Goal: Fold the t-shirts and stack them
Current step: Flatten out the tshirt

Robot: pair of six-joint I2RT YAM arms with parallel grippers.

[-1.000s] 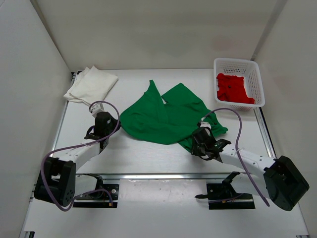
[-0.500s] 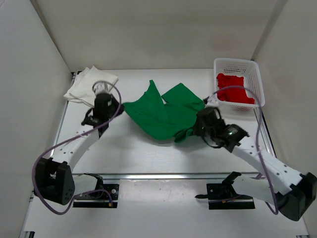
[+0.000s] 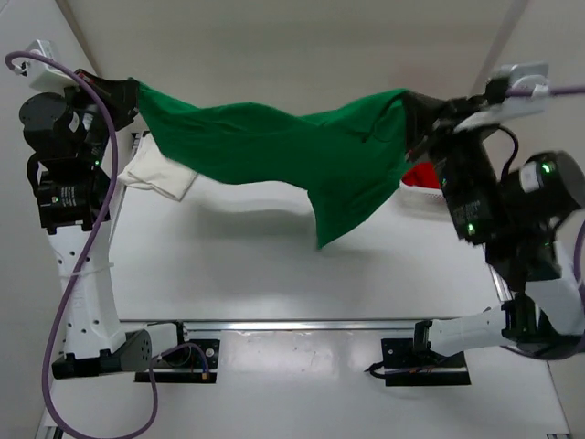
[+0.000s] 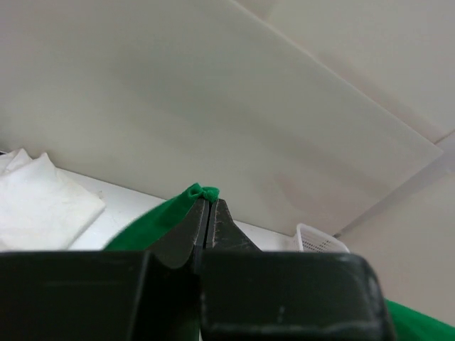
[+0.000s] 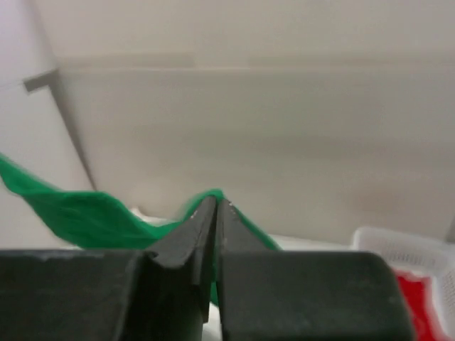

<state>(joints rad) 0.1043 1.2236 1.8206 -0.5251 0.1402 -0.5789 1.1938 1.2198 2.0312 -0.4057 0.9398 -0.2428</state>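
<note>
The green t-shirt [image 3: 274, 151] hangs stretched in the air between both raised arms, one flap drooping toward the table. My left gripper [image 3: 128, 90] is shut on its left end; green cloth [image 4: 202, 192] pokes out above the left gripper [image 4: 209, 202]. My right gripper [image 3: 413, 102] is shut on its right end, and green fabric [image 5: 78, 213] trails to the left of the right gripper [image 5: 215, 202]. The white t-shirt [image 3: 160, 176] lies folded at the table's back left, partly hidden by the green one. The red t-shirt [image 3: 422, 176] lies in the basket, mostly hidden behind my right arm.
The white lattice basket [image 5: 398, 249] stands at the back right, largely covered by the right arm in the top view. White walls enclose the table [image 3: 274, 274] on three sides. A metal rail [image 3: 302, 323] runs along the near edge by the arm bases.
Both arms have risen high from the table and spread apart, lifting the green t-shirt off the surface and stretching it between them. The right gripper closed on the cloth.
</note>
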